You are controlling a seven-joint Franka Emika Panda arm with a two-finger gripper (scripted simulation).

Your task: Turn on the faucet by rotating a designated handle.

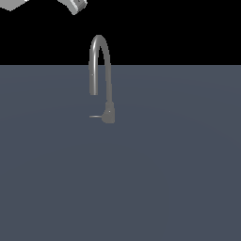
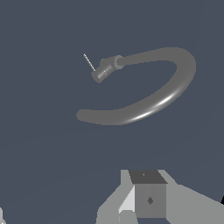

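Observation:
The grey faucet [image 1: 107, 75] stands upright on the flat grey surface, with a tall gooseneck spout and a chunky base [image 1: 108, 115]. The thin handle [image 1: 95, 116] sticks out of the base toward the exterior view's left. In the wrist view I look down on the faucet [image 2: 171, 94], its base [image 2: 105, 69] and the thin handle [image 2: 89, 62]. My gripper [image 2: 148, 199] shows only as grey blocks at the picture's edge, well apart from the faucet. It touches nothing, and I cannot tell whether it is open. A white piece of the arm's hand [image 1: 77, 5] hangs high above the faucet.
The grey surface [image 1: 169, 179] spreads around the faucet in all directions. Beyond its far edge the background is black. Another white piece of the arm [image 1: 12, 4] shows at the top corner on the exterior view's left.

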